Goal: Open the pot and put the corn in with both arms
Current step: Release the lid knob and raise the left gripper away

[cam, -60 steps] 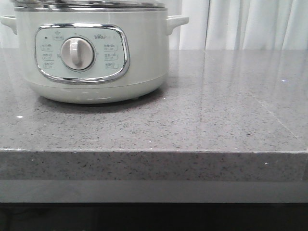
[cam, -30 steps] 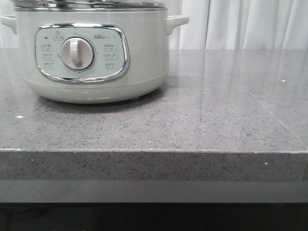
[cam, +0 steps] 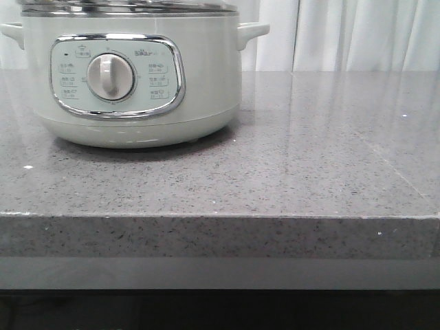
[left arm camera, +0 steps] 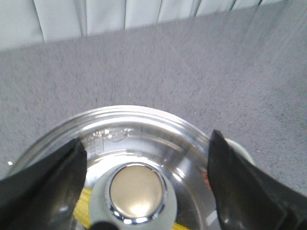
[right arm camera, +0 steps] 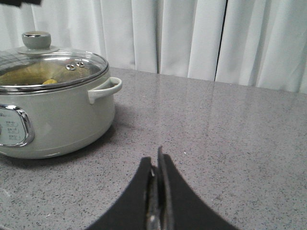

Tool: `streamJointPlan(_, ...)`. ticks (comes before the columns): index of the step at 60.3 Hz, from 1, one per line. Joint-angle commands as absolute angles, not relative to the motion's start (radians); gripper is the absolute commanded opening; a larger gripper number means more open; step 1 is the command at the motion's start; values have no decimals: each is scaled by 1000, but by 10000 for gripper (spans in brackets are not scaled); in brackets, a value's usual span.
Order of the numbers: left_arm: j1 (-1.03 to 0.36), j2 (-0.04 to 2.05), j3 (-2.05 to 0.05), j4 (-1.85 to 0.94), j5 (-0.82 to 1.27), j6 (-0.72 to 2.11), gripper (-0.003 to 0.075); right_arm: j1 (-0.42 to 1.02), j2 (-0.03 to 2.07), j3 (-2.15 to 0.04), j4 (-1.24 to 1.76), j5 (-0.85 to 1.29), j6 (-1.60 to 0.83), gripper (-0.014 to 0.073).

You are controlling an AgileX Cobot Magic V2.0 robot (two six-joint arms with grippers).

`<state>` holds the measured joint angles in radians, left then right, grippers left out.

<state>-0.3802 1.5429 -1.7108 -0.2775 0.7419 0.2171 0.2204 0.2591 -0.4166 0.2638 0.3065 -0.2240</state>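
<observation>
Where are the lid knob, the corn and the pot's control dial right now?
lid knob [left arm camera: 135,192], left wrist view, on its shiny metal cap.
corn [left arm camera: 84,211], left wrist view, on the yellow patch seen through the glass lid beside the knob.
control dial [cam: 110,76], front view, on the dial's raised grip.

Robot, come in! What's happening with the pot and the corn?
Left gripper open above lid knob. Right gripper shut, empty. Corn inside pot, lid on. Nothing in the way.

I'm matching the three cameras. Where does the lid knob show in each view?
Front: not in it; the pot is cut off above the lid rim.
Left wrist: lid knob at bottom centre, between the open left gripper's fingers.
Right wrist: top left.
Shared landmark: the lid's steel rim.
</observation>
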Motion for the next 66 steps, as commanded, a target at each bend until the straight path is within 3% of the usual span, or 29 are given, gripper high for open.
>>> streamJointPlan(1, -387, 1433, -1708, -302, 675, 237, 473, 214, 269, -442, 261, 230, -231, -27)
streamJointPlan(22, -387, 1054, -1285, -302, 582, 245, 164, 214, 269, -442, 261, 230, -231, -27)
streamJointPlan(41, -387, 718, -932, -307, 502, 245, -16, 214, 269, -442, 261, 230, -231, -27)
streamJointPlan(66, -387, 362, -688, -312, 500, 245, -18, 214, 269, -442, 261, 230, -231, -27)
